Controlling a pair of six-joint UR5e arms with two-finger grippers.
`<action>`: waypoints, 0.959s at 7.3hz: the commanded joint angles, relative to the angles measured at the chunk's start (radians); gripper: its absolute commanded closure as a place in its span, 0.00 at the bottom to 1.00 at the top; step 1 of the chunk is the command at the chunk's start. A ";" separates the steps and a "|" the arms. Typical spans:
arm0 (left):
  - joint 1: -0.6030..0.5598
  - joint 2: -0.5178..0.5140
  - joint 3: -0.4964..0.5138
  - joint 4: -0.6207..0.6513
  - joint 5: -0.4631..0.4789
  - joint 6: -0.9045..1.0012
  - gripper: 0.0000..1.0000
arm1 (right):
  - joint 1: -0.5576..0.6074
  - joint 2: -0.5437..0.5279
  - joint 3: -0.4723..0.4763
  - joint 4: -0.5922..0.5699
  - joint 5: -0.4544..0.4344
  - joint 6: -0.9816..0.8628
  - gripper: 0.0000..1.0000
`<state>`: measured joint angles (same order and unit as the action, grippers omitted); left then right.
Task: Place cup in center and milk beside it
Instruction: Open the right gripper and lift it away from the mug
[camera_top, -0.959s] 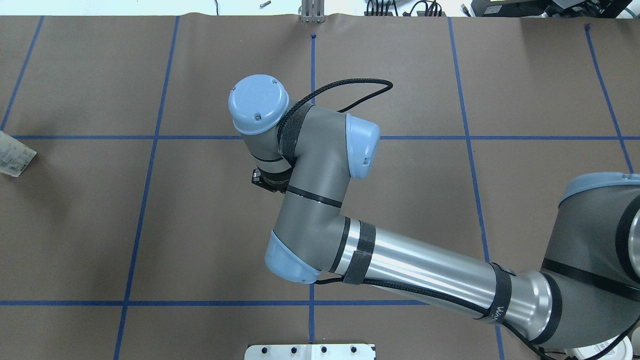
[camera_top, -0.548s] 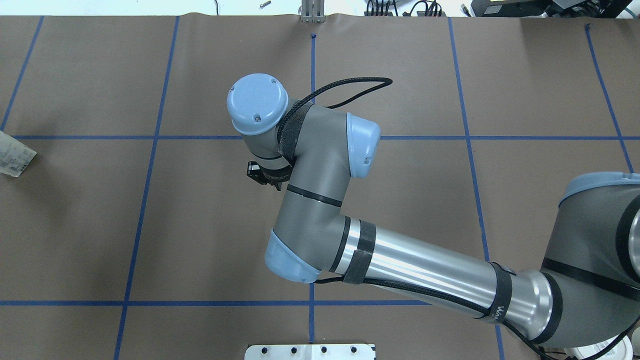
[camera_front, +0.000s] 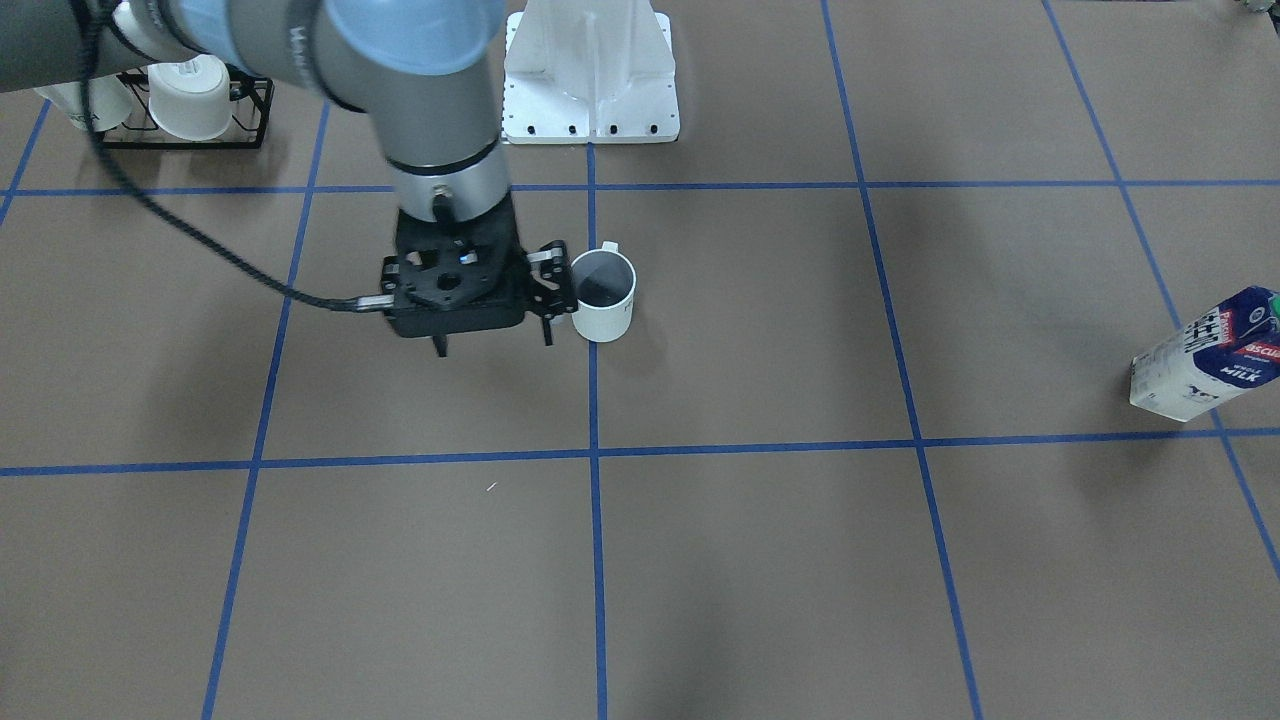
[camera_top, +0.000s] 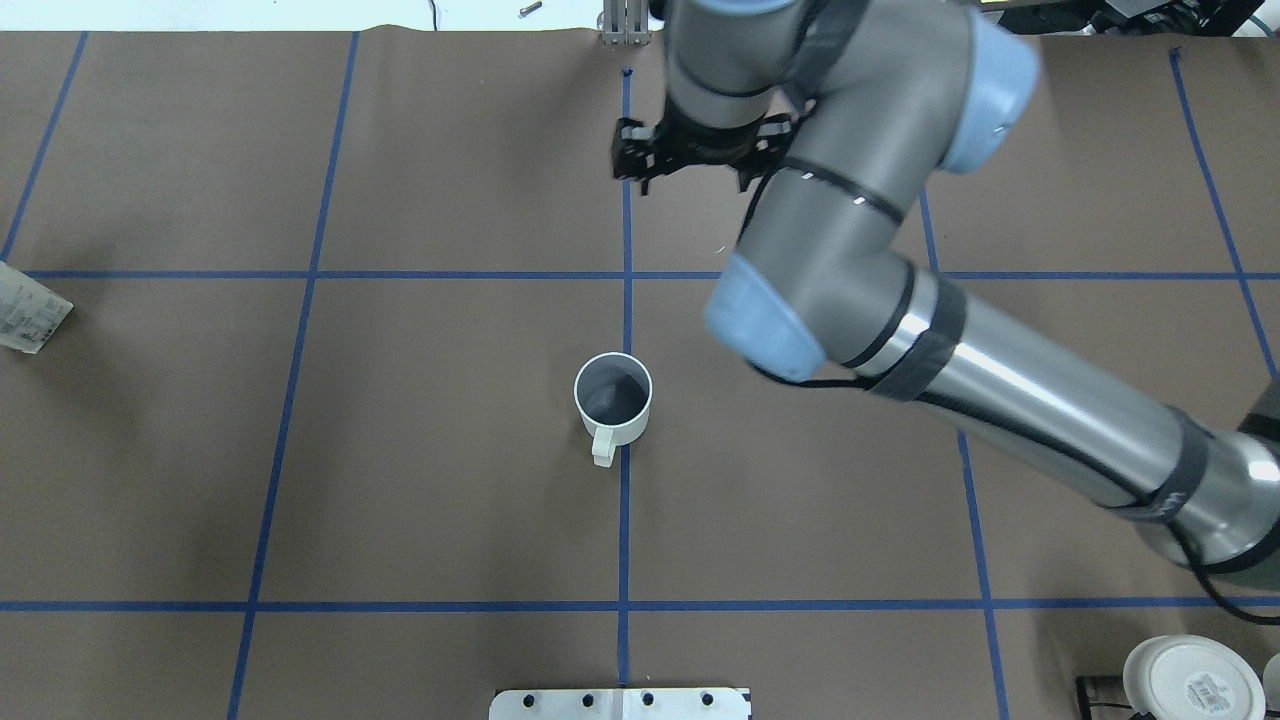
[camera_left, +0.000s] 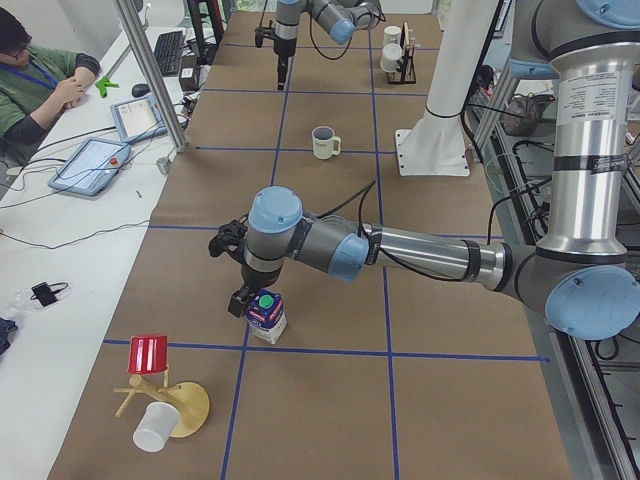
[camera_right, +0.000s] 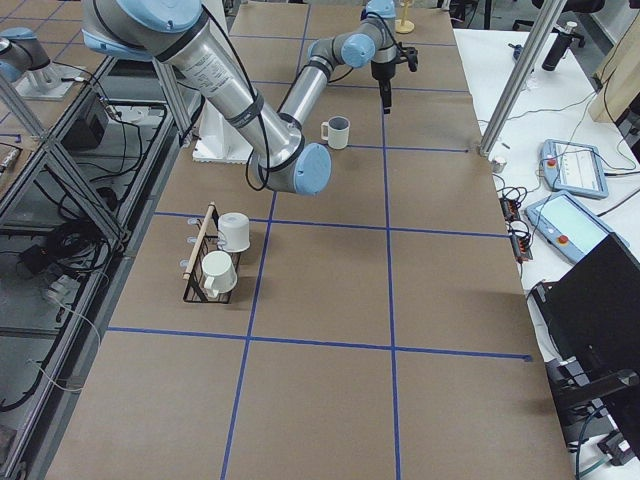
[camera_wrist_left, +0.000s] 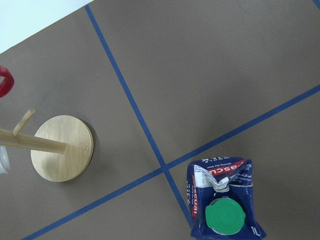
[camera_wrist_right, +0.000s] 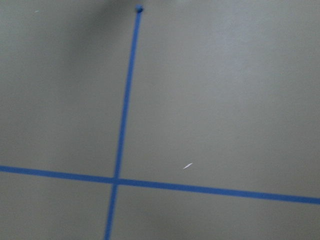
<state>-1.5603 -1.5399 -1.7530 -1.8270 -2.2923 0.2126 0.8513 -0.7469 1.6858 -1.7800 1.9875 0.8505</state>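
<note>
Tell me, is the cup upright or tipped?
Upright. The cup stands on its base with its open mouth up, and the overhead view looks straight into its dark inside.

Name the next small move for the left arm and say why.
Probably ease the left claw down around the milk. The cup stands upright at the center with no claw on it, while the milk stands far off at the left end of the table, just beneath the left claw.

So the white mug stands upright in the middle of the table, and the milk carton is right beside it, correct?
Not quite: the milk is not beside the cup. It stands far off, toward one end of the table, as the exterior front-facing view shows. The cup is upright in the middle.
</note>
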 joint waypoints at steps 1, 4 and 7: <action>0.000 -0.003 0.001 -0.040 -0.003 -0.004 0.01 | 0.290 -0.225 0.015 -0.004 0.157 -0.472 0.00; 0.002 -0.008 0.004 -0.043 -0.003 -0.004 0.01 | 0.535 -0.479 -0.012 -0.001 0.226 -0.802 0.00; 0.002 0.000 0.004 -0.044 -0.003 -0.010 0.01 | 0.627 -0.763 -0.001 0.008 0.208 -0.881 0.00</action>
<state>-1.5586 -1.5398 -1.7493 -1.8712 -2.2949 0.2055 1.4462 -1.4008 1.6843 -1.7733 2.2032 -0.0059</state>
